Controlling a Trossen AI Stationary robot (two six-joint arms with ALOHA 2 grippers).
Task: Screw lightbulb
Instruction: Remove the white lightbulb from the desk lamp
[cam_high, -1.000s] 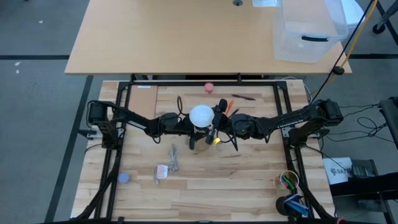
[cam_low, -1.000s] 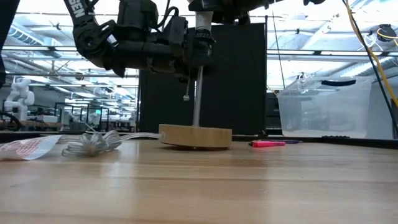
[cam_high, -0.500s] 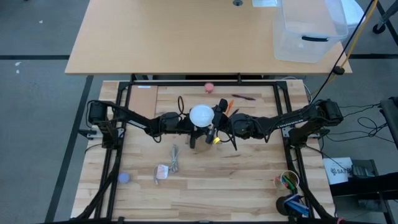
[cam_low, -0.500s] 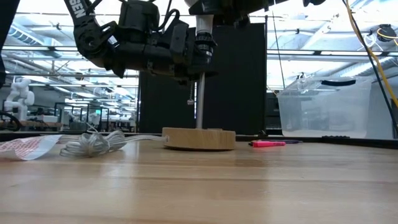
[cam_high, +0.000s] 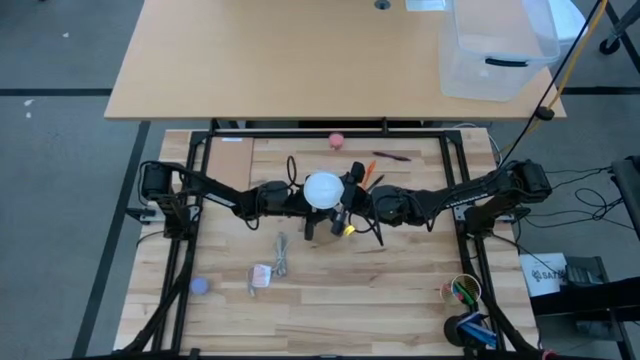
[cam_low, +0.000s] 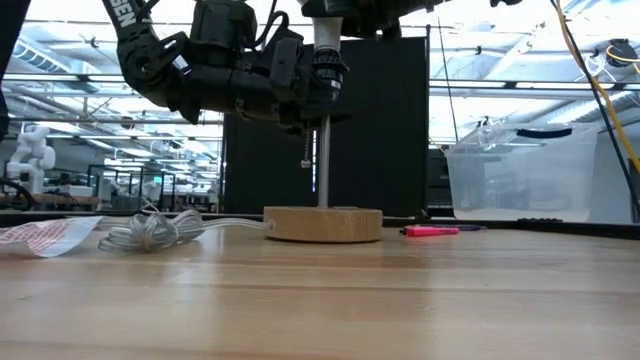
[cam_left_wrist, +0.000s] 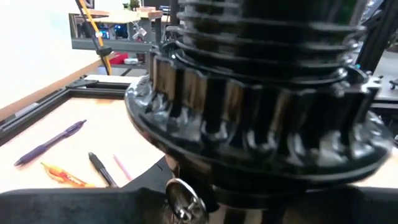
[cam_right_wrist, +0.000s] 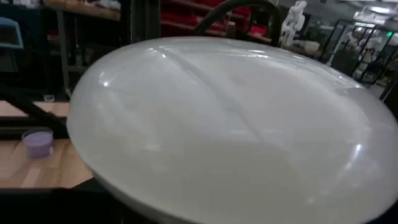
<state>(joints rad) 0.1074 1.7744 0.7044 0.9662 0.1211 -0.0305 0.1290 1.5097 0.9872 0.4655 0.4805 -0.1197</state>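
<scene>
At desk centre, lightbulb (cam_high: 323, 187) atop black socket post (cam_low: 321, 150) on wooden disc (cam_low: 322, 223): left pincer (cam_high: 301, 199) pinching socket, right pincer (cam_high: 348, 192) part open around the globe; advised: post steady, bulb turned squarely.

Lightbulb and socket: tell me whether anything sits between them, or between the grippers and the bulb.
Nothing visible does. The lightbulb sits directly atop the black socket on the lamp post. The left gripper is at the socket; the right gripper is around the globe. The cable and pens lie off to the sides.
</scene>
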